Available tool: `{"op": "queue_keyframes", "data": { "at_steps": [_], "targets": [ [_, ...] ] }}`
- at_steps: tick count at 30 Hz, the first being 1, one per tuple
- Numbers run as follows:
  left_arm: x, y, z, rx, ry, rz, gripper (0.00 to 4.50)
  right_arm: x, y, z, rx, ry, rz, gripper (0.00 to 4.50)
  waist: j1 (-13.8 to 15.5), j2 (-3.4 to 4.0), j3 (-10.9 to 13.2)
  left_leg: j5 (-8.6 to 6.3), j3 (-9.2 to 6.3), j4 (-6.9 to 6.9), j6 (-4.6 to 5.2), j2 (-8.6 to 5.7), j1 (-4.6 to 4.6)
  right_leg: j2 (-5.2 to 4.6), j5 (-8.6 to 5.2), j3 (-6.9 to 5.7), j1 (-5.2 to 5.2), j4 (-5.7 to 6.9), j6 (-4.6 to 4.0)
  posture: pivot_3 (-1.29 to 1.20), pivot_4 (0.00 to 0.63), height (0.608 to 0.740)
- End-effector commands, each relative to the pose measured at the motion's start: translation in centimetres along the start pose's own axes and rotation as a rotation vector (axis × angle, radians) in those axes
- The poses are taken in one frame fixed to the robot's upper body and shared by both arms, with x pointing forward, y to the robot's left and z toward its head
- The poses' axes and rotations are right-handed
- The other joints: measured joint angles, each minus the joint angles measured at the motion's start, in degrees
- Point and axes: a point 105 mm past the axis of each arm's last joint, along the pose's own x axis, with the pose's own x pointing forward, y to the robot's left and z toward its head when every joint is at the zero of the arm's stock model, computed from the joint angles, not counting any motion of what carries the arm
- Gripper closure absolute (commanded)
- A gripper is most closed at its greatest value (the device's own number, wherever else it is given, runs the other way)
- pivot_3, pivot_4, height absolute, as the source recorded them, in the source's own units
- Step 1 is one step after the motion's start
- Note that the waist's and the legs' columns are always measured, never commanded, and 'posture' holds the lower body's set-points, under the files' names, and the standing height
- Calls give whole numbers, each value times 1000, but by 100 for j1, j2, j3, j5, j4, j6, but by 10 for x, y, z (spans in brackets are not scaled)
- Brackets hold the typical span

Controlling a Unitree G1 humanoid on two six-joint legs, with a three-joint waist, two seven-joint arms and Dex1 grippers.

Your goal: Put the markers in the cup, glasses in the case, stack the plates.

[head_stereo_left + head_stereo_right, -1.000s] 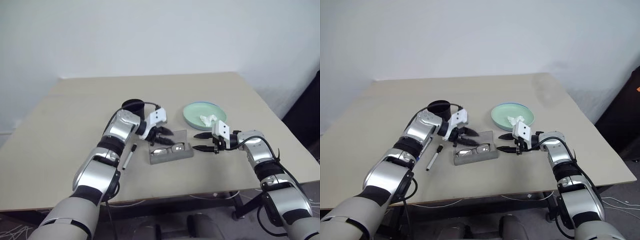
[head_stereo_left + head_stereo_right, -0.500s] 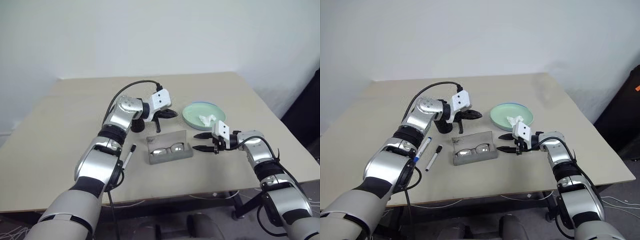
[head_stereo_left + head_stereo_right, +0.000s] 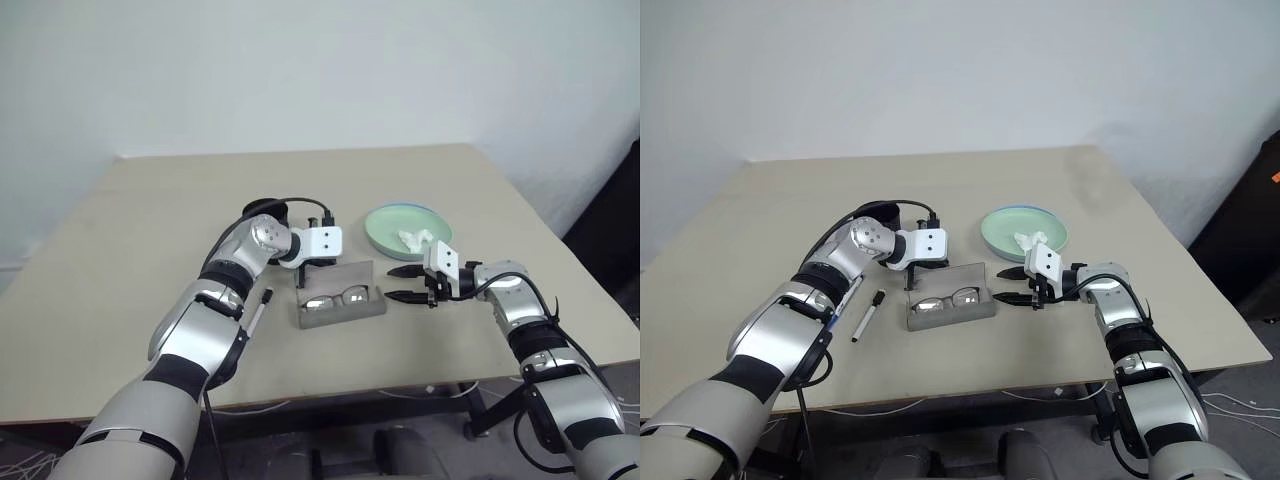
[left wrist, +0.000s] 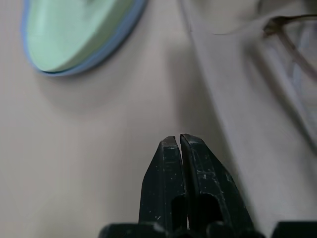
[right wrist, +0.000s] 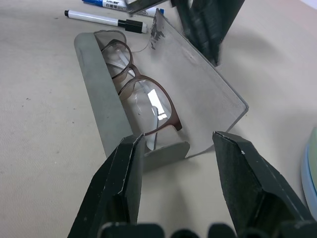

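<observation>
Head view, case (image 3: 341,306): open on the table (image 3: 120,260), glasses (image 3: 336,297) lying inside; plates (image 3: 408,228) stacked beyond it, tissue (image 3: 414,238) on top.
Head view, markers: black-capped marker (image 3: 867,316) left of the case; cup (image 3: 880,216) behind my left arm.
Left wrist view, my left gripper (image 4: 179,145): fingers pressed together, empty, just behind the case lid.
Right wrist view, my right gripper (image 5: 178,141): parted, empty, beside the case end.

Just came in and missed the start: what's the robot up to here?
The glasses already lie in the open grey case. The left gripper, shut, sits behind the raised lid, perhaps to push it closed. The right gripper waits open beside the case. The markers lie on the table; the plates are stacked.
</observation>
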Motion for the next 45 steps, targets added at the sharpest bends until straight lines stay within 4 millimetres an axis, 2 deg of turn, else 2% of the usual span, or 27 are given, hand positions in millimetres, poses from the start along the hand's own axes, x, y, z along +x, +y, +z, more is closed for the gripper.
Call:
{"op": "queue_keyframes", "data": {
  "at_steps": [1, 7, 12, 20, 29, 37, 40, 45],
  "targets": [
    [-12, 1, 15, -82, -116, -68, 4485, -1, -10, 17, -56, -38, -24, 2127, 2, 0, 0, 0, -1, 0, 0, 0, -1, 0, 0, 0, -1, 0, 0, 0, 0, 732],
    [-22, -5, 22, -171, -212, -144, 4485, -1, -10, 17, -56, -39, -26, 2127, 0, 0, 0, 0, -3, 0, 0, 0, -2, 0, 0, 0, -1, 0, 0, 0, 0, 732],
    [-23, -24, 25, -162, -244, -233, 4485, -1, -11, 18, -57, -41, -26, 2127, -1, 0, 0, 0, -6, 0, 1, 0, -1, 1, 0, 0, 0, 1, 0, 0, 0, 732],
    [-17, -45, 9, -133, -145, -267, 4485, 0, -11, 18, -60, -41, -26, 2127, 1, 1, -1, 1, -8, 0, 1, 0, 3, 1, 0, 0, 3, 3, 0, 0, 0, 732],
    [-30, -30, 27, -236, -288, -128, 4485, -1, -12, 20, -64, -43, -27, 2127, 1, 2, -1, 1, -8, 0, 1, 0, 7, 1, 0, 1, 7, 3, 0, 0, 0, 732],
    [-66, -11, 27, -374, -397, 123, 4485, -4, -13, 29, -16, -99, -10, 2127, -3, 2, -1, 1, -44, 0, 1, 1, 8, 2, 0, 1, 6, 3, 0, 0, 0, 732],
    [-78, -13, 24, -419, -425, 182, 4485, -6, -15, 33, 16, -129, -19, 2127, 0, 2, -1, 1, -47, 0, 0, 1, 10, 3, 0, 0, 8, 6, 0, 0, 0, 732],
    [-92, -35, 7, -507, -409, 264, 4485, -11, -22, 45, 80, -200, -33, 2127, -1, 4, 0, 1, -48, 0, -1, 1, 10, 2, 0, 0, 8, 7, 0, 0, 0, 732]
  ]
}}
